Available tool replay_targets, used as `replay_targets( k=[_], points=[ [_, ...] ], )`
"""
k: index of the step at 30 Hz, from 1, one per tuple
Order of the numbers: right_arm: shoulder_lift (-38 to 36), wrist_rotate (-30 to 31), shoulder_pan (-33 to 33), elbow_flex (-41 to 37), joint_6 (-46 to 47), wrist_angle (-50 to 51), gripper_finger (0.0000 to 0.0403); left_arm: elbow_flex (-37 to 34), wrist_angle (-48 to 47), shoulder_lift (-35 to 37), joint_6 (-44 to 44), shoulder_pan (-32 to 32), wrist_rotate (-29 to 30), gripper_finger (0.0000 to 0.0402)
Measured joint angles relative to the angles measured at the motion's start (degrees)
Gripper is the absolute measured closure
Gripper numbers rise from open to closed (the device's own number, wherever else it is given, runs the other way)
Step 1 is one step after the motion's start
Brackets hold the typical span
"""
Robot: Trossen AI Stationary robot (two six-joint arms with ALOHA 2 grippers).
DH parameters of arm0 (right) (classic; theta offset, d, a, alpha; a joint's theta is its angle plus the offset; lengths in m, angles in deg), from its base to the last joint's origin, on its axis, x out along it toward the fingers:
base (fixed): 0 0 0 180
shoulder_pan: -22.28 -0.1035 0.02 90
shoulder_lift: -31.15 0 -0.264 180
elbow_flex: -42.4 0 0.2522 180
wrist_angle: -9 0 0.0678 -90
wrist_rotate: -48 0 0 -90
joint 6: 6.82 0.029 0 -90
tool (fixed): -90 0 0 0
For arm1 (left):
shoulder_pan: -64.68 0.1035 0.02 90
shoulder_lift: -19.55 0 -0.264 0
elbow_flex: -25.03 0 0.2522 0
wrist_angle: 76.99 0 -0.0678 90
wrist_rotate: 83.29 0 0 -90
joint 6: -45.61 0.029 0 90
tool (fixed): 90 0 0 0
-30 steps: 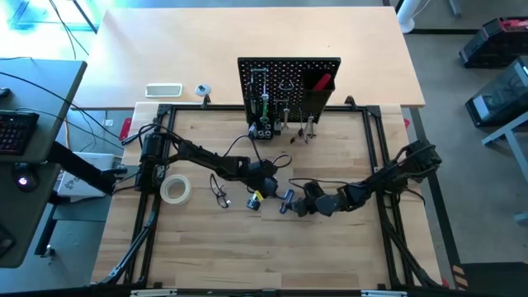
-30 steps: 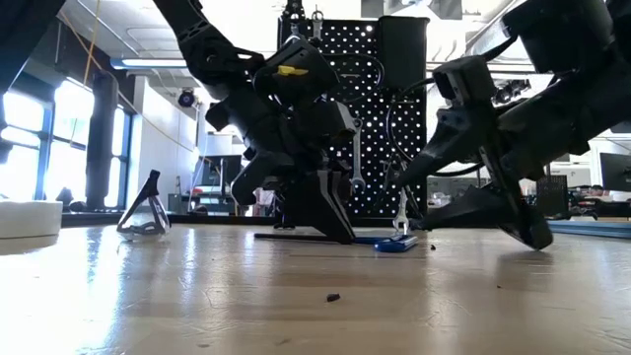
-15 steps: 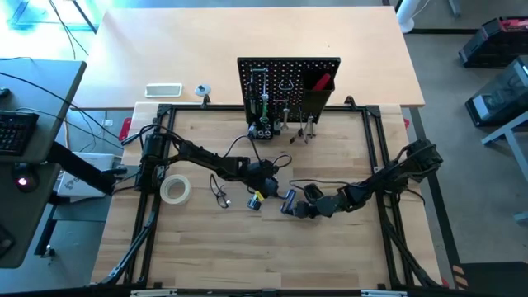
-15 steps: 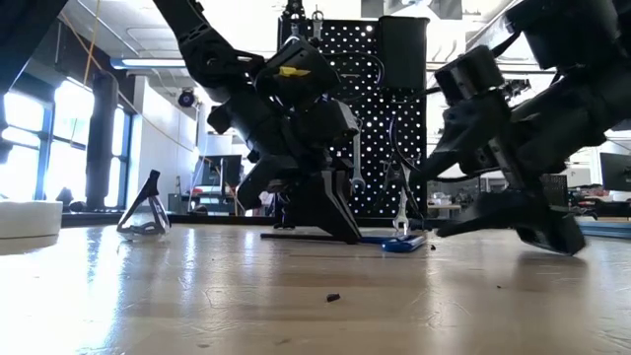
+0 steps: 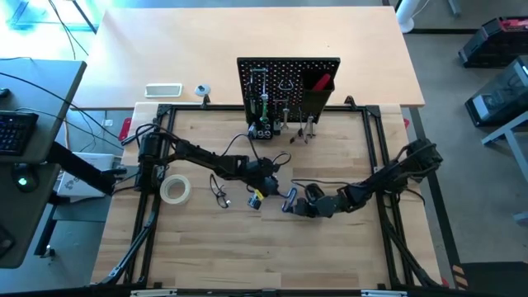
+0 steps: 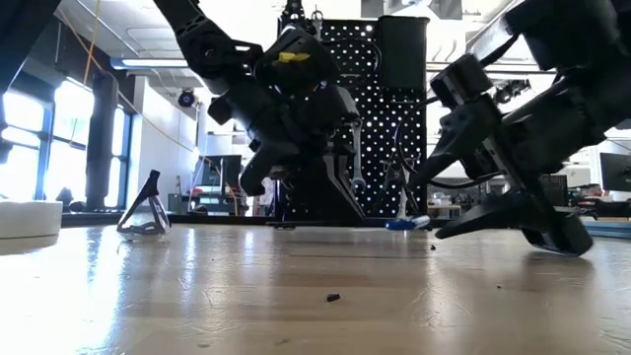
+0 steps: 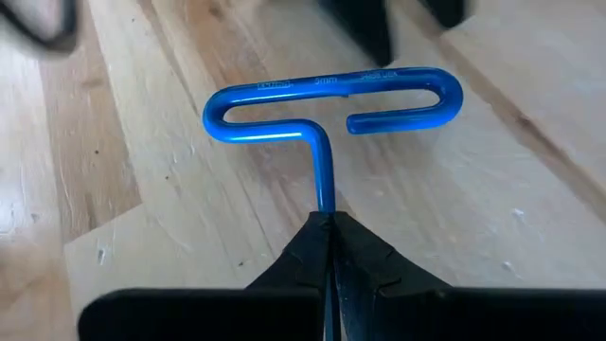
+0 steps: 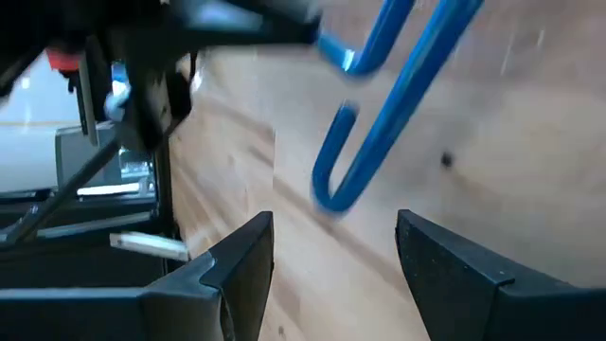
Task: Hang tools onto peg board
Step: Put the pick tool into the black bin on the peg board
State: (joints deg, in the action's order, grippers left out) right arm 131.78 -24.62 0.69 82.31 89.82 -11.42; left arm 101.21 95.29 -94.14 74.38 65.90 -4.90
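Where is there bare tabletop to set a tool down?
Free: the near strip below the tape roll and both arms, and the right side behind the right gripper. Crowded: mid-table around the glasses, left gripper holding the blue hex key, and the peg board foot.

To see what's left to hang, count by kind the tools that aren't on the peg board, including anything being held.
Tape roll: 1
Clear glasses: 1
Blue hex key: 1, gripped by the left tool
Total: 3
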Motion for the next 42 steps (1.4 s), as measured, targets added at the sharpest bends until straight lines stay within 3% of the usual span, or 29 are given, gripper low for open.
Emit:
replay_targets(
  k=[5,14,17,21,23,33,40,42],
  points=[
    [-0.1,0.6,2.4,0.0,-1.9,0.1,0.0187,0.0,-0.2,1.6,0.0,-0.7,-0.4,0.0401],
    [0.1,11.0,6.1,0.0,-10.4,-0.4,0.02,0.1,1.0,3.8,-1.1,-1.5,-1.3,0.0399],
    [0.3,10.2,7.3,1.5,-15.8,1.5,0.0241,0.2,2.1,3.8,-2.3,-1.6,0.6,0.0399],
    [0.6,6.0,7.8,3.6,-23.2,4.6,0.0356,0.2,1.8,3.8,-2.6,-1.8,1.8,0.04],
    [0.2,6.1,7.7,3.7,-25.2,5.2,0.0384,0.2,1.3,3.8,-2.6,-1.8,2.3,0.04],
    [0.1,6.1,7.7,3.7,-25.9,6.6,0.04,0.2,-3.6,5.0,-1.6,-1.8,4.0,0.0401],
    [-1.5,2.8,7.5,3.7,-31.8,6.9,0.0394,0.1,-12.1,5.8,-2.7,-1.8,-3.1,0.0393],
    [-2.8,1.9,7.2,3.4,-32.6,8.0,0.0389,0.1,-12.3,5.8,-2.1,-2.0,-2.5,0.038]
  ],
)
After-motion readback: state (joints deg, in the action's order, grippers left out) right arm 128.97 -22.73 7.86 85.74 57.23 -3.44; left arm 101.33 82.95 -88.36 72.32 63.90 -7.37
